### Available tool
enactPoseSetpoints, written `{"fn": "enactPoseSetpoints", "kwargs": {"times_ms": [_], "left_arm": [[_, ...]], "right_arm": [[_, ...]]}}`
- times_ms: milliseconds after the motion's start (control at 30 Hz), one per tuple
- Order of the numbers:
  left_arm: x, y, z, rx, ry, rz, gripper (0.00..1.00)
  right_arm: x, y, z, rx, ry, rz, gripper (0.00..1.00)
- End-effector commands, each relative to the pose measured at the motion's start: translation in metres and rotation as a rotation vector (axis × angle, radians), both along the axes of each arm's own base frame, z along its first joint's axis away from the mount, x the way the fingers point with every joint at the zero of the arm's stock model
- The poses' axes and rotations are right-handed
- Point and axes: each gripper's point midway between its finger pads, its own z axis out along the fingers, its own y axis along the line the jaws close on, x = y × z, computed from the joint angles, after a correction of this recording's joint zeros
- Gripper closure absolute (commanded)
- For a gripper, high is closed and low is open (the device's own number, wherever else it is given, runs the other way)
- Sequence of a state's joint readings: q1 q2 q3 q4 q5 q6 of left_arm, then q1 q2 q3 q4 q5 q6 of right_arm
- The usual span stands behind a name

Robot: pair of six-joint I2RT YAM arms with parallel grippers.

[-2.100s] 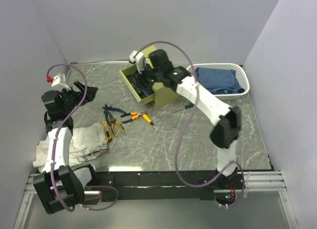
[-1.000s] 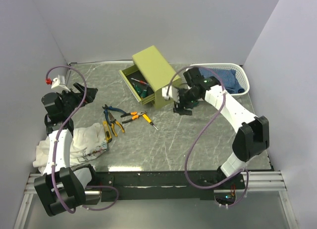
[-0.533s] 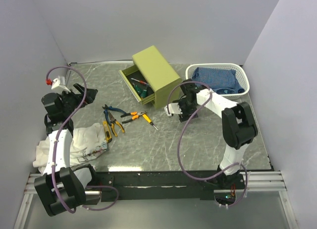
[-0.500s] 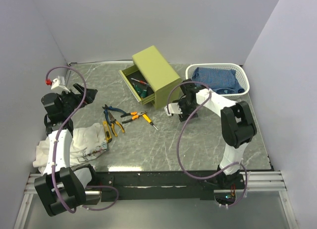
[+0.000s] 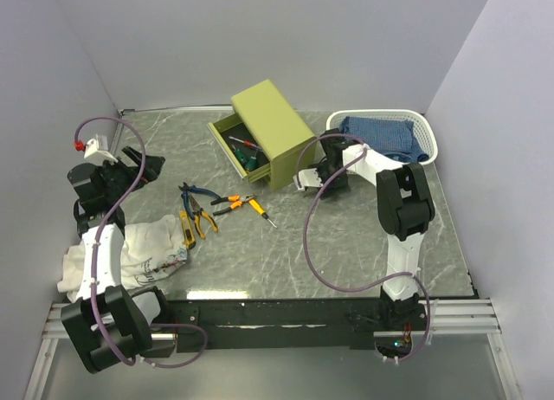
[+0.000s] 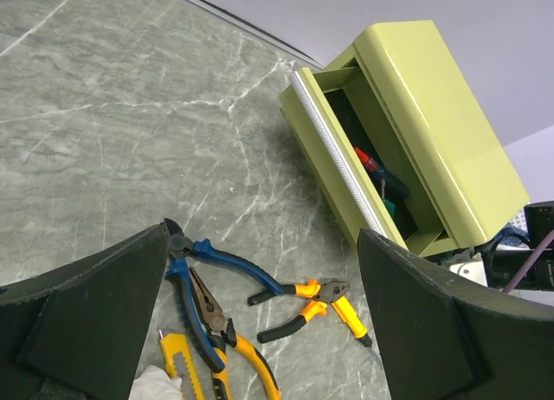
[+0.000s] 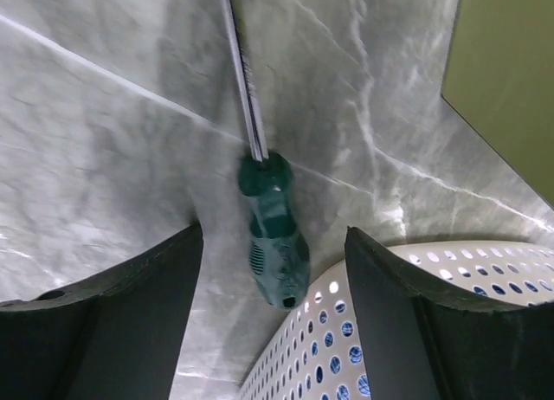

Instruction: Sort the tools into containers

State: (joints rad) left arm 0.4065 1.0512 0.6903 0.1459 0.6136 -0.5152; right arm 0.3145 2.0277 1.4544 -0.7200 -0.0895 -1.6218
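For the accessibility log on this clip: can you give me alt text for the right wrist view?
A green screwdriver lies on the marble table between the fingers of the open right tool, shaft pointing up the frame and handle end by a white basket. An olive cabinet fills the upper right corner.

Left arm [image 5: 93,263] and right arm [image 5: 398,254]: white shell links, black joint housings. A mauve cable [image 5: 305,234] loops loosely along each. A small white camera block [image 5: 97,144] with a red tip sits on the left wrist. Left fingers [image 6: 82,309] and right fingers [image 7: 450,309]: matte black, broad wedges with curved inner edges.
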Motion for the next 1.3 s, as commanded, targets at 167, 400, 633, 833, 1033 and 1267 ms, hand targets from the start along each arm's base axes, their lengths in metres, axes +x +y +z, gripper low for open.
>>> {"fn": "enactPoseSetpoints", "kwargs": {"times_ms": [167, 400, 633, 833, 1033, 1267], "left_arm": [[0.002, 0.005, 0.015, 0.006, -0.044, -0.004, 0.03], [0.001, 0.004, 0.014, -0.006, -0.057, -0.003, 0.03], [0.001, 0.002, 0.015, -0.012, -0.069, -0.006, 0.03], [-0.001, 0.0, 0.012, -0.03, -0.08, 0.0, 0.03], [-0.001, -0.001, 0.007, -0.04, -0.05, 0.018, 0.03], [-0.007, -0.008, 0.012, -0.049, -0.048, 0.002, 0.04]], "right_arm": [[0.002, -0.015, -0.012, -0.074, 0.082, 0.017, 0.44], [-0.032, -0.01, -0.006, -0.036, 0.143, 0.0, 0.77], [-0.095, 0.028, 0.056, 0.202, 0.196, 0.001, 0.95], [-0.124, 0.116, 0.176, 0.625, 0.127, -0.02, 1.0], [-0.079, 0.217, 0.27, 1.026, 0.074, -0.402, 1.0], [0.005, 0.268, 0.283, 1.143, 0.07, -0.859, 1.0]]}}
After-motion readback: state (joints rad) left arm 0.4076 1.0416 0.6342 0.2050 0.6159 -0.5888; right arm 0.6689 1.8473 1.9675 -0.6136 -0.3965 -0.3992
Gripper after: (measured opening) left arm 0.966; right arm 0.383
